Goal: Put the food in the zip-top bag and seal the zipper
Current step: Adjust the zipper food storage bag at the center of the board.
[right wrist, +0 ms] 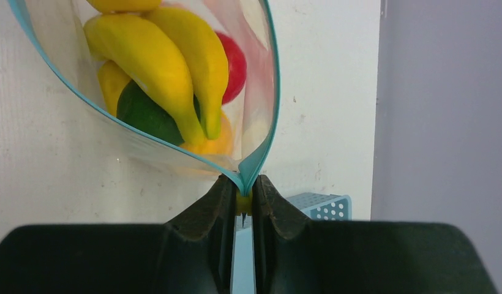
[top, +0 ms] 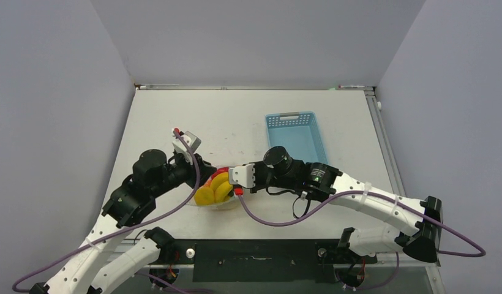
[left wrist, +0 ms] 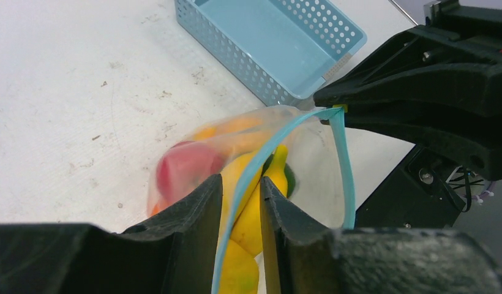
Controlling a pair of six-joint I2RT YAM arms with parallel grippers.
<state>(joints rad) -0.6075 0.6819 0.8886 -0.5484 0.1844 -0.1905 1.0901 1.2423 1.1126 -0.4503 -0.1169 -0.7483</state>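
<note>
I am looking at two arms bolted left and right of the black mounting bar [top: 254,260]. The left arm [top: 111,248] and the right arm [top: 374,205] are wearing white shells with round black joints. A purple cable [top: 273,223] is running along each. The left gripper [left wrist: 241,184] and the right gripper [right wrist: 242,180] are showing matte black wedge fingers.

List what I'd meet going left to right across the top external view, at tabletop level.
Left gripper → clear plastic zip-top bag → right gripper → light-blue perforated plastic basket.
</note>
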